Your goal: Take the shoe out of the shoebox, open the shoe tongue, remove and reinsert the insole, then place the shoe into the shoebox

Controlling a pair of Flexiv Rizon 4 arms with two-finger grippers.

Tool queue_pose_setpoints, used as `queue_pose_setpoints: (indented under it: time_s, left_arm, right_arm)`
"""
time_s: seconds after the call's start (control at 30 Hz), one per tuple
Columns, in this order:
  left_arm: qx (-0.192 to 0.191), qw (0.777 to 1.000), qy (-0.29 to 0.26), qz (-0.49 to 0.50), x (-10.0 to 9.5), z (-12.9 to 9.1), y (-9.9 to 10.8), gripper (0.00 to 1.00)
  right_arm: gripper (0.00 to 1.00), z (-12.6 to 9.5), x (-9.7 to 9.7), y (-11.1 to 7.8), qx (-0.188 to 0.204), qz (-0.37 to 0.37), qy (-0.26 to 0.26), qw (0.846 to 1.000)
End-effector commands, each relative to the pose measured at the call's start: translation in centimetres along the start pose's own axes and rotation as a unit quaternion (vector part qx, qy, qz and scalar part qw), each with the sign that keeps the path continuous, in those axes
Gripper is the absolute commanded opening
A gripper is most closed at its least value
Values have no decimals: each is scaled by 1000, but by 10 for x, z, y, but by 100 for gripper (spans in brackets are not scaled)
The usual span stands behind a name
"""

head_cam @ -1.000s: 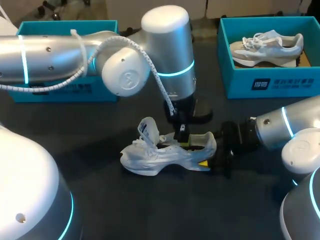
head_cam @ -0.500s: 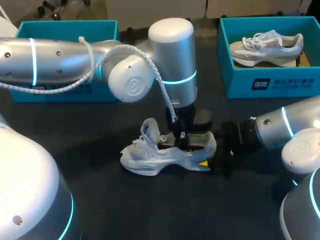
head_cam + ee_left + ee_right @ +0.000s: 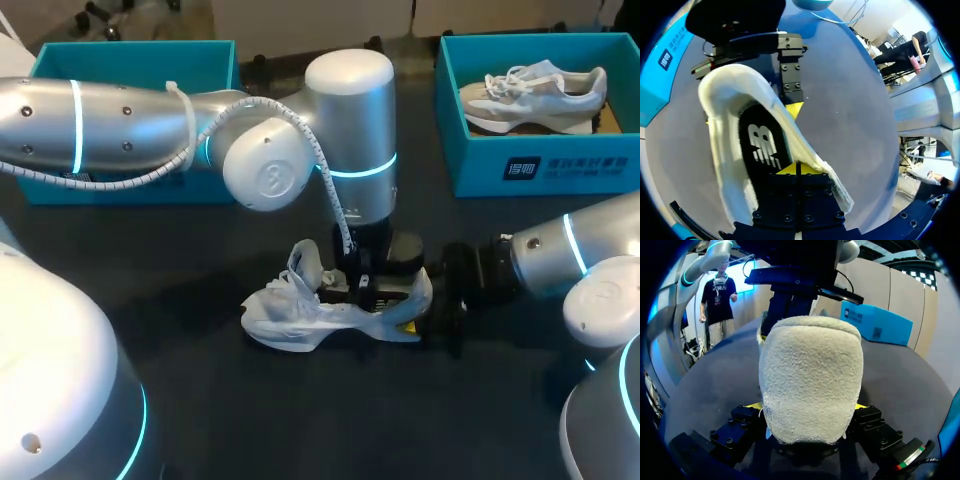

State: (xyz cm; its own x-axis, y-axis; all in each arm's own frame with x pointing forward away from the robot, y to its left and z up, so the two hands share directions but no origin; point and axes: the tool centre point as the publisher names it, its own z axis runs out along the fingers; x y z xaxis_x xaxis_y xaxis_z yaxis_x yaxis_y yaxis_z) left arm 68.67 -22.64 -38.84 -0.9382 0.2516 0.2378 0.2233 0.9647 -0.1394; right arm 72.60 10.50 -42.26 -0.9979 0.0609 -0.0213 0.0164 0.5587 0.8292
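Note:
A white shoe [image 3: 295, 315] lies on the dark table, toe to the left, its tongue [image 3: 303, 262] lifted. My left gripper [image 3: 365, 292] points down into the shoe's opening. In the left wrist view it [image 3: 797, 169] is shut, and its yellow tips rest on the black insole [image 3: 762, 142] inside the white collar [image 3: 722, 145]. I cannot see whether the tips pinch the insole. My right gripper [image 3: 425, 315] is shut on the heel [image 3: 810, 375]; a finger stands on each side of it [image 3: 810, 412]. The left wrist view shows one of those fingers [image 3: 790, 75] beyond the heel.
A teal shoebox [image 3: 130, 55] stands at the back left, partly hidden by my left arm. A second teal shoebox [image 3: 540, 165] at the back right holds another pale shoe [image 3: 535, 95].
My left arm has come down and a little to the right, bringing its shut gripper deeper into the shoe's opening. The right arm and the shoe have stayed in place.

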Motion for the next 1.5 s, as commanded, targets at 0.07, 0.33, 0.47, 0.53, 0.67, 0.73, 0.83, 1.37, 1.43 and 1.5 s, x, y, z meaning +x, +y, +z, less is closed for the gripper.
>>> queue_pose_setpoints:
  time_s: [0.07,0.33,0.47,0.53,0.67,0.73,0.83,1.37,1.43,1.5]
  left_arm:
    - [0,1000,4,0,-4,9,-1,1]
    - [6,1000,-14,11,-8,11,-2,33]
    - [1,1000,-25,15,-13,14,-1,48]
    - [-1,999,-30,17,-15,17,-1,47]
    - [-6,999,-39,21,-19,24,0,45]
    - [-7,999,-43,25,-21,27,1,46]
    - [-8,999,-45,26,-23,30,2,45]
    - [-19,996,-87,23,-34,50,11,20]
    - [-21,996,-89,19,-35,51,12,21]
    - [-18,995,-97,9,-36,52,13,19]
  right_arm:
    - [0,2,-4,-5,2,0,0,1000]
    - [0,2,-4,-5,2,0,0,1000]
    - [0,2,-4,-5,2,0,0,1000]
    - [0,2,-4,-5,2,0,0,1000]
    - [0,2,-4,-5,2,0,0,1000]
    - [0,2,-4,-5,2,0,0,1000]
    - [0,2,-4,-5,2,0,0,1000]
    - [0,2,-4,-5,2,0,0,1000]
    - [0,2,-4,-5,2,0,0,1000]
    - [0,2,-4,-5,2,0,0,1000]
